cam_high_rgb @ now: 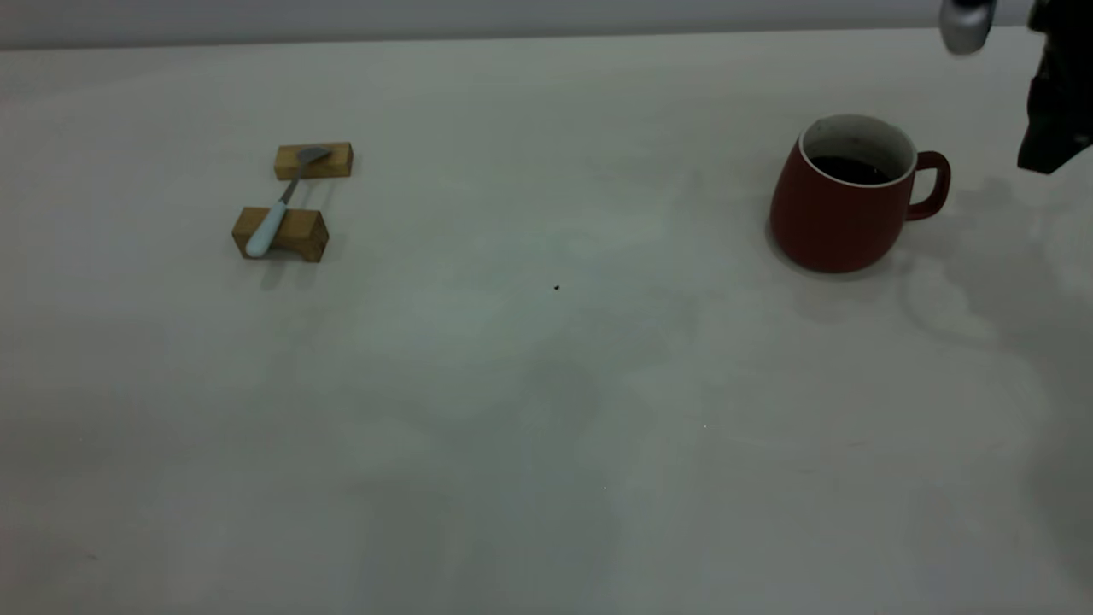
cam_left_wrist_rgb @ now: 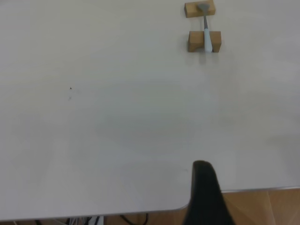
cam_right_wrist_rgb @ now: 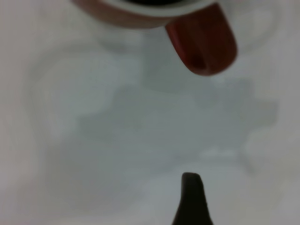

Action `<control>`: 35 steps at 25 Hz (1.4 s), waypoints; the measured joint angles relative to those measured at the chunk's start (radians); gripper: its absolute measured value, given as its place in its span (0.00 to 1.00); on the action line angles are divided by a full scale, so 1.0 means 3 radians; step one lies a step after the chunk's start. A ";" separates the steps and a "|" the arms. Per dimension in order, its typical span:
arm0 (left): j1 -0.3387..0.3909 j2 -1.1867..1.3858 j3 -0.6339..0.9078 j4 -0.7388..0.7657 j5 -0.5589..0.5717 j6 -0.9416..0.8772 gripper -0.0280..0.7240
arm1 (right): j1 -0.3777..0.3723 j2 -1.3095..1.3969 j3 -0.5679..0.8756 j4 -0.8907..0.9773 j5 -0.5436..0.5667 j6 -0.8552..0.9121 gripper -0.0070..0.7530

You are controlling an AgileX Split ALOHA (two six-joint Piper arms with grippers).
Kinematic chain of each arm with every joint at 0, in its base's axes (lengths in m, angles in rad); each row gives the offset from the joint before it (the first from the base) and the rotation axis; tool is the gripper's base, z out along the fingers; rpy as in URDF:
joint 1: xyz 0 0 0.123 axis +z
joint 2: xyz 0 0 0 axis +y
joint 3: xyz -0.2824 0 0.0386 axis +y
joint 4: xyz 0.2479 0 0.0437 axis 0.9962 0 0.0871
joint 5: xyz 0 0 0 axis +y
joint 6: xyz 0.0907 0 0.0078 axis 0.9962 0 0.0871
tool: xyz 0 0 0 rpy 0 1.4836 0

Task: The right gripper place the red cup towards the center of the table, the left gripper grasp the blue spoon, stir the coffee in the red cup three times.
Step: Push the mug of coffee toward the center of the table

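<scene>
- Nothing of the job looks done yet, as I judge it: the red cup (cam_high_rgb: 845, 198) stands far out on the right side of the worktop (cam_high_rgb: 546, 410), not near its middle, and the blue spoon (cam_high_rgb: 277, 207) lies untouched.
- My right gripper (cam_high_rgb: 1055, 102) hangs above the worktop just beside the cup's handle (cam_high_rgb: 931, 184), apart from it and holding nothing. Whether its jaws are spread or closed I cannot tell; only one dark finger tip shows in my right wrist view.
- My left gripper (cam_left_wrist_rgb: 206, 197) sits back at the worktop's edge, well apart from the spoon. Only one finger is visible, so I cannot tell the state of those jaws either.
- Left to do: grasp the cup, bring it centreward, pick up the spoon, stir three times.
- The cup is squat, rounded and dark red with a white rim and inside, upright, its loop handle turned toward my right gripper. The coffee (cam_high_rgb: 850, 168) is dark and sits well below the rim.
- The spoon bridges two small wooden blocks (cam_high_rgb: 295, 196), pale handle on the nearer one, grey bowl on the farther.
</scene>
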 joint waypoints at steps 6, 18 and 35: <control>0.0000 0.0000 0.0000 0.0000 0.0000 0.0000 0.80 | 0.0058 0.0132 -0.0013 -0.0122 -0.0360 -0.0431 0.80; 0.0000 0.0000 0.0000 0.0000 0.0000 0.0000 0.80 | 0.0230 0.0316 -0.0051 -0.0146 -0.0574 -0.0623 0.79; 0.0000 0.0000 0.0000 0.0000 0.0000 -0.0001 0.80 | 0.0407 0.0402 -0.0051 -0.0086 -0.0630 -0.0696 0.79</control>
